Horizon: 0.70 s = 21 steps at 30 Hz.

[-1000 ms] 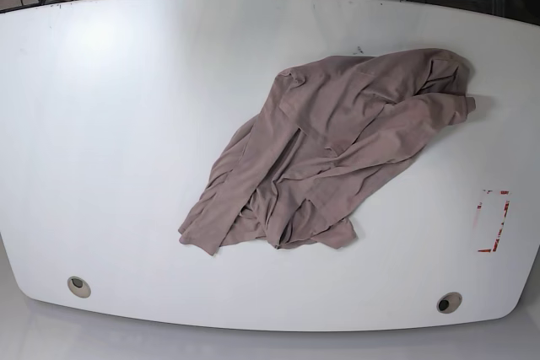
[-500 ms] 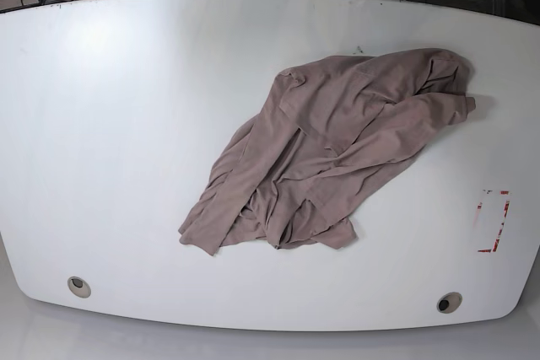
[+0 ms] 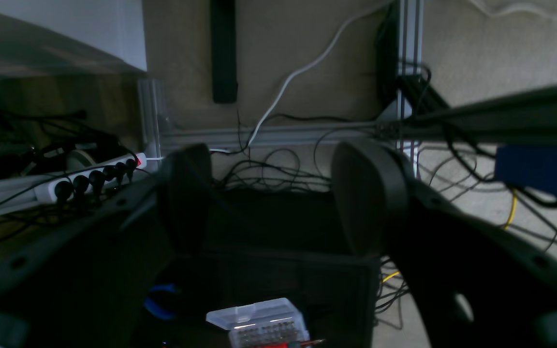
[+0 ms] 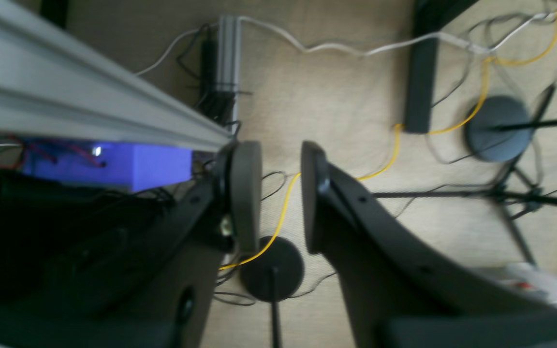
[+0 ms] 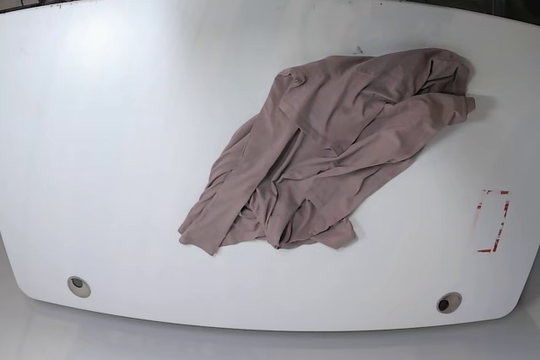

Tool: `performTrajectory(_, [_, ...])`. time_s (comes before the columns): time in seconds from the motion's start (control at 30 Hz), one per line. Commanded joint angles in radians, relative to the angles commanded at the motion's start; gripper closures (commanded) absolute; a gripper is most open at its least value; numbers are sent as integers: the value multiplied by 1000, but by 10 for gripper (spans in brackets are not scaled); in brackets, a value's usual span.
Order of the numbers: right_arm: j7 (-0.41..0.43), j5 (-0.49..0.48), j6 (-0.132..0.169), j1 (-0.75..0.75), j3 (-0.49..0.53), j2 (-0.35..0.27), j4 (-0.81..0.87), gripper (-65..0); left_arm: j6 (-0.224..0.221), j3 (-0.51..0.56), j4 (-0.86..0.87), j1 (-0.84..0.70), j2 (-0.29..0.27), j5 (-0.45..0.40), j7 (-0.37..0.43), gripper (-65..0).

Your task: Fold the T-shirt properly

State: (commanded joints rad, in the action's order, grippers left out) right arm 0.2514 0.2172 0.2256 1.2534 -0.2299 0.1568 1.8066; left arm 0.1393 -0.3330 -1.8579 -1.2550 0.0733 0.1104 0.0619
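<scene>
The dusty mauve T-shirt (image 5: 325, 145) lies crumpled and wrinkled on the white table (image 5: 118, 124), right of centre, stretching from the lower middle to the upper right. Neither gripper shows in the base view. In the left wrist view my left gripper (image 3: 278, 198) is open and empty, off the table, over a floor with cables. In the right wrist view my right gripper (image 4: 281, 193) is open with a narrower gap, empty, also above the floor. The T-shirt is out of both wrist views.
A red-marked rectangle (image 5: 494, 221) sits near the table's right edge. Two round holes (image 5: 78, 286) (image 5: 449, 302) lie near the front edge. Below the left gripper stand a dark bin (image 3: 278, 270) and a power strip (image 3: 90, 179). An aluminium rail (image 4: 90, 111) runs beside the right gripper.
</scene>
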Motion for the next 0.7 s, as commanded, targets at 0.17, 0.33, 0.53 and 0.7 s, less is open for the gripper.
performTrajectory(0.17, [-4,-3,1,17,11,0,42,-136,-2,-1,-48,-18,1,15,0,-387])
performTrajectory(0.33, [-7,-4,1,19,16,0,58,-137,-2,-3,-79,-24,-1,13,1,-387])
performTrajectory(0.53, [-3,-6,7,-9,-7,0,29,-136,0,-36,-52,18,-3,-71,11,-387])
performTrajectory(0.7, [-1,-5,6,-18,-8,0,19,-137,0,-46,-35,36,-5,-91,12,-388])
